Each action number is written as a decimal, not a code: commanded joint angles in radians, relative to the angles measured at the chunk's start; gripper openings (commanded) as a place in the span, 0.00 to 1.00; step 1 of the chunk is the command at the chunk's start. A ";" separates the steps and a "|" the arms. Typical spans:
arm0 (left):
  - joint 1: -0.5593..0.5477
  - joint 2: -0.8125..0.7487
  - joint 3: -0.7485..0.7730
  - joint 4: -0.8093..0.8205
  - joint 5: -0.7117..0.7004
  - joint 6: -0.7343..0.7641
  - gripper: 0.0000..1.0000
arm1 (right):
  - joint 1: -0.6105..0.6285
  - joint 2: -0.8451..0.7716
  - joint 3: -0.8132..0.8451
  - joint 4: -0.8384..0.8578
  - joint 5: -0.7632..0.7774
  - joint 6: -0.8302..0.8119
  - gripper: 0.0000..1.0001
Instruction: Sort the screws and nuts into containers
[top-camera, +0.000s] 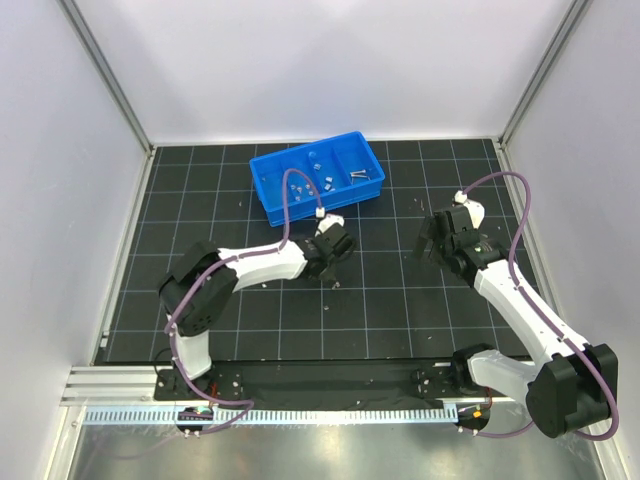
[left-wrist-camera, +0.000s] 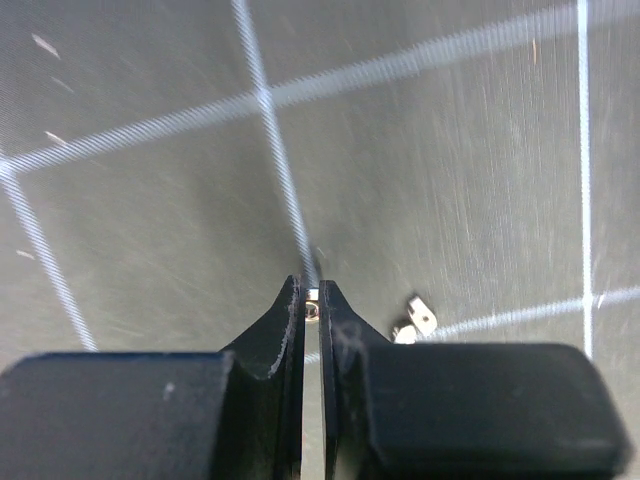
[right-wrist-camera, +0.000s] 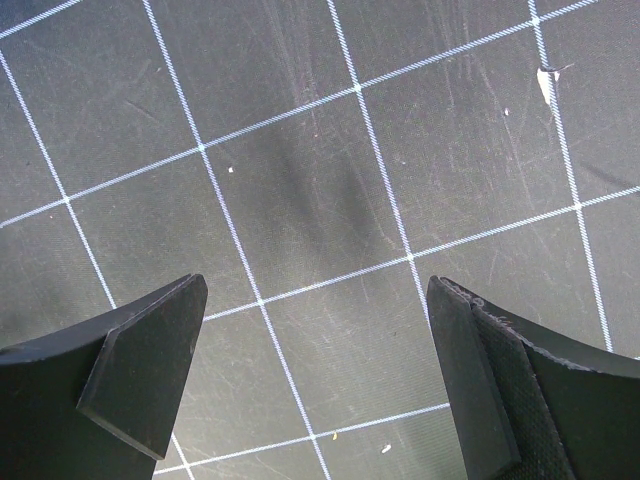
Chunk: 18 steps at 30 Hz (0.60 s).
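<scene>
On the black gridded mat (top-camera: 400, 300), the blue tray (top-camera: 320, 208) lies at the far centre, its four containers (top-camera: 341, 165) side by side. The left gripper (top-camera: 331, 252) hangs low over the mat just near of the tray, its jaws pinched narrow on one nut (left-wrist-camera: 312, 309) held between the fingertips. The right gripper (top-camera: 433, 243) hovers to the right, well apart from the tray, jaws spread wide and holding nothing. Several nuts (top-camera: 300, 186) sit in the tray's middle containers, and the screws (top-camera: 358, 175) lie in a compartment further right. Two loose nuts (left-wrist-camera: 423, 315) rest on the mat just right of the left fingers.
</scene>
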<state>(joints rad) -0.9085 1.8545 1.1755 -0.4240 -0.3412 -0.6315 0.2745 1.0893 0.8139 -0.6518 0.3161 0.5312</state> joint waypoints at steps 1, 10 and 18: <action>0.060 -0.064 0.090 -0.002 -0.084 -0.008 0.02 | -0.003 0.000 0.002 0.024 0.005 0.015 1.00; 0.302 -0.095 0.245 0.083 -0.120 0.104 0.03 | -0.003 0.041 0.014 0.046 0.001 0.010 1.00; 0.430 0.095 0.460 0.079 -0.116 0.168 0.03 | -0.003 0.090 0.037 0.053 0.018 0.013 1.00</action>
<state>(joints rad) -0.4927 1.8751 1.5898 -0.3626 -0.4393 -0.5072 0.2745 1.1725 0.8139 -0.6289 0.3157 0.5308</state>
